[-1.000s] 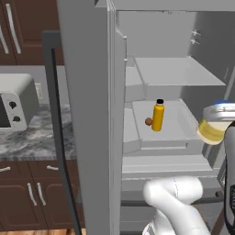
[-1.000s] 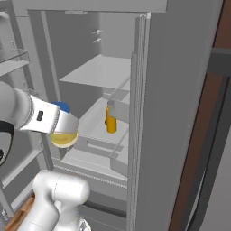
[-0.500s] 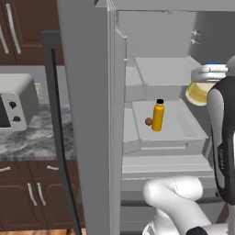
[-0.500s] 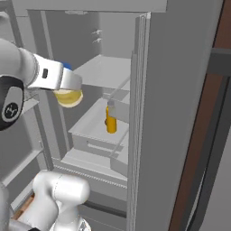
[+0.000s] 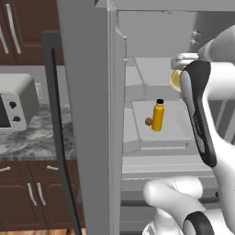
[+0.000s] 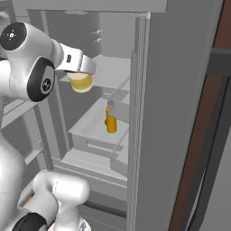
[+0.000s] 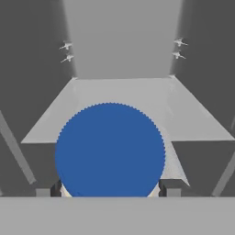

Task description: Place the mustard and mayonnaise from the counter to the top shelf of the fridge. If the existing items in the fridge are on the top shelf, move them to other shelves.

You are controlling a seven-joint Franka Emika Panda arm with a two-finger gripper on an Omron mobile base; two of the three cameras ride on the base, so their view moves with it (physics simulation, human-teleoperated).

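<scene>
The hand (image 7: pixel 110 190) is seen closed on the mayonnaise (image 7: pixel 110 151), its two dark finger tips pressed against opposite sides of the jar just under the blue lid, so the jar is carried and not resting on anything. In the hand view the round lid faces the camera, which suggests the jar's axis is lined up with the hand's own line of sight rather than across it. Taking the top shelf (image 7: pixel 124 108) as the landmark, the jar is held at the shelf's open front edge and slightly above its surface, with the pale cream body visible in the right base view beside the forearm (image 6: pixel 81 82). The coming move is judged to turn on this one relation: the shelf lies straight ahead of the jar, deeper into the fridge (image 6: pixel 180 113), so a forward carry followed by a set-down would be called for. The plate ahead is bare from its front edge back to the rear wall, and room is left on both sides toward the inner walls. Below the top shelf, on the tray-like shelf with a raised lip, the tall orange-yellow bottle (image 5: pixel 158 116) is seen standing upright with the small brown ball (image 5: pixel 148 121) just beside it; both lie well under the jar's path and are not expected to interfere.
</scene>
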